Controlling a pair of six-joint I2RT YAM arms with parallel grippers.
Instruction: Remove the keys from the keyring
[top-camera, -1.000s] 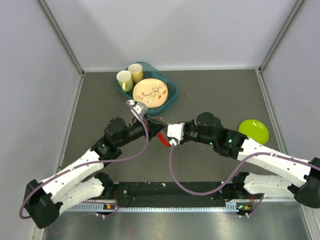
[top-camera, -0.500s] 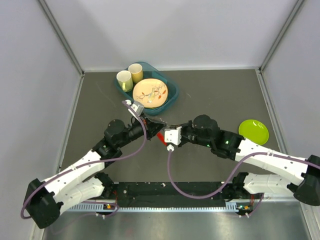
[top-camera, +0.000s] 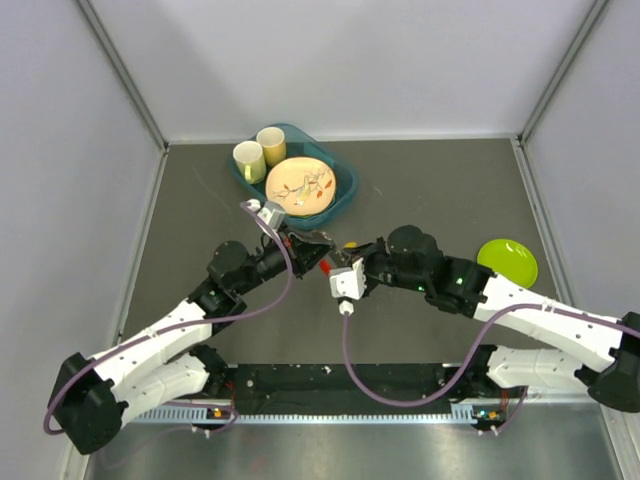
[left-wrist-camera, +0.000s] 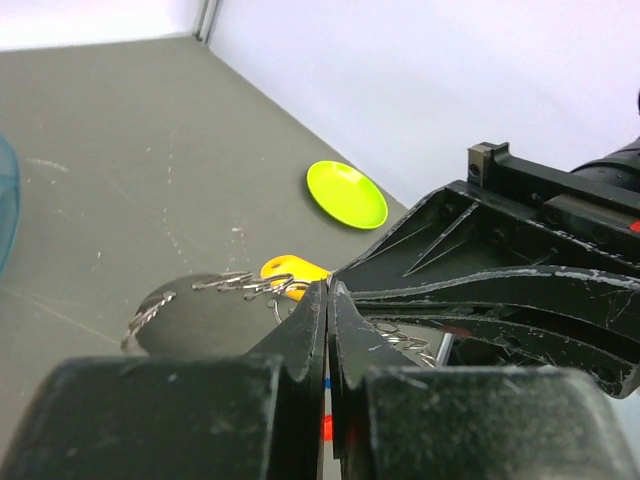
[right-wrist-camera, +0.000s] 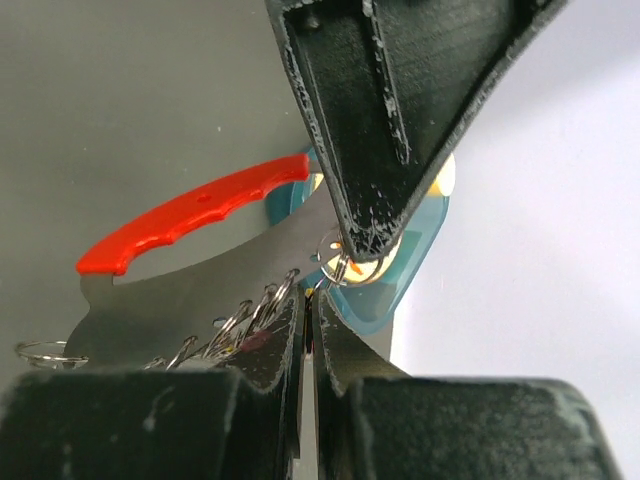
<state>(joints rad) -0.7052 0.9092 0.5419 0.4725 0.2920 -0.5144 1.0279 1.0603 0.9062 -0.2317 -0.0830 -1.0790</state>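
- Top external view, centre-left: the left gripper (top-camera: 312, 252) had its fingers pressed together. The right wrist view showed its tip nipping a small ring of the keyring (right-wrist-camera: 190, 215).
- Centre of frame: the keyring, with its red curved clip, sat between the two grippers, just in front of the teal tray (top-camera: 347, 188). The keys (left-wrist-camera: 288, 268), one of them yellow-headed, hung in a bunch with several loose rings.
- Centre-right: the right gripper (top-camera: 340, 262) also had its fingers together, apparently on the small rings by the yellow-headed key. The exact contact was hidden.
- Far right: the lime-green plate (top-camera: 507, 262) lay well apart from the work.
- Handling, as judged: the parts were light, stiff and slippery. The thin ring would spring shut. A key was best pinched by its flat head, with the ring steadied close to its split.
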